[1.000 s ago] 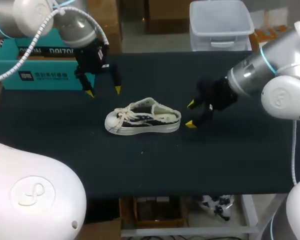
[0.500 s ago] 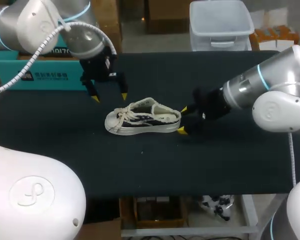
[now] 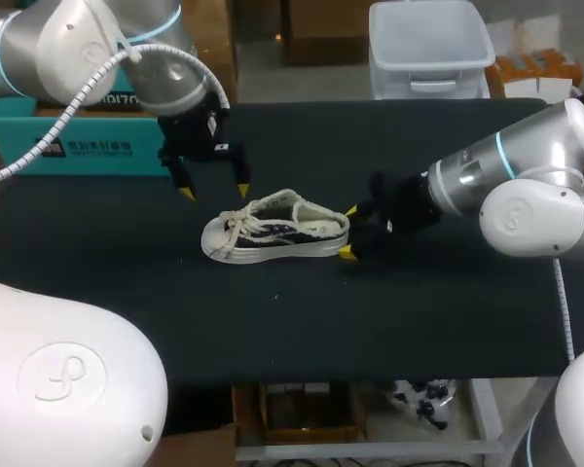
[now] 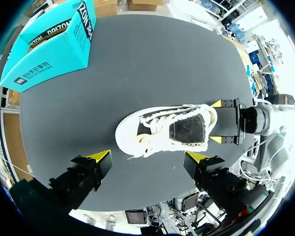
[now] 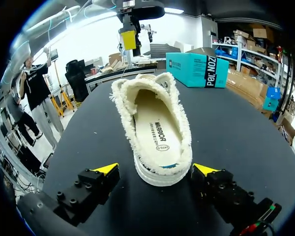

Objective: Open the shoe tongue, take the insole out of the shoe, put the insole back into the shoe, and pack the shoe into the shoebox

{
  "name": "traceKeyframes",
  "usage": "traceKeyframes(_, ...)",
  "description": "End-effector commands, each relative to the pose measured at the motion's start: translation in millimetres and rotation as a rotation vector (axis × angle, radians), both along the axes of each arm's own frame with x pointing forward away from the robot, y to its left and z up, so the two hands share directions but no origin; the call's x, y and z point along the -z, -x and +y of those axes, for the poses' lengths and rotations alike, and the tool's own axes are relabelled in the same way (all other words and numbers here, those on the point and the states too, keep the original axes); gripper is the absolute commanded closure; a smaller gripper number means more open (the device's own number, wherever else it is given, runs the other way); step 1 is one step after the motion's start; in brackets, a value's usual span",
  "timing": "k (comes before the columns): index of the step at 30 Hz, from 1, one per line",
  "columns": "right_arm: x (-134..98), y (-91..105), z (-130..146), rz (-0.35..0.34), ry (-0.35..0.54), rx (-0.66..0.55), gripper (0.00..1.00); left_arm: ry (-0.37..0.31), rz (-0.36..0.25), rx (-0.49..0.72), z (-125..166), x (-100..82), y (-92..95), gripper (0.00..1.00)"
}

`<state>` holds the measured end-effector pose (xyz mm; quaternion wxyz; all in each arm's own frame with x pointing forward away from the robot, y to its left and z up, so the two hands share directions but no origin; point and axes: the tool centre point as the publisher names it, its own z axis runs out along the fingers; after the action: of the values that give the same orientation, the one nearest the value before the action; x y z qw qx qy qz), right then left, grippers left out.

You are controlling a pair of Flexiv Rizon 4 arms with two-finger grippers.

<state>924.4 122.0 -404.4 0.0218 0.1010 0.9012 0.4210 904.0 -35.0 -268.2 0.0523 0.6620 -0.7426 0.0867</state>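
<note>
Here the shoe (image 3: 277, 229) stands on its sole in the middle of the tabletop (image 3: 419, 311), the cream insole (image 5: 155, 132) lying flat inside it (frayed canvas rim, white rubber sole, loose laces (image 3: 236, 224)). The teal cardboard shoebox (image 3: 78, 136) sits at the far left edge, well apart. The right hand (image 3: 348, 232) is spread open, its fingers (image 5: 105, 169) flanking the heel without gripping. The left hand (image 3: 214, 191) hangs open just behind the laces. Dark matte tabletop stretches wide in front.
</note>
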Motion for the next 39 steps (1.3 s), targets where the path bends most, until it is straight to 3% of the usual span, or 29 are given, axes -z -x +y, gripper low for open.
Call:
traceKeyframes(1, 2, -5.0, -5, -0.001, -0.002, 0.015, 0.00, -0.001, 0.006, 0.002, 1, 0.4, -2.1, 0.00)
traceKeyframes(24, 15, -22.8, 18, 0.025, -0.086, -0.109, 0.00, -0.002, 0.016, -0.003, 5, 3.9, -4.9, 0.00)
traceKeyframes(39, 26, -22.8, 25, 0.029, -0.132, -0.149, 0.00, -0.009, 0.023, -0.006, -7, 4.0, -6.6, 0.00)
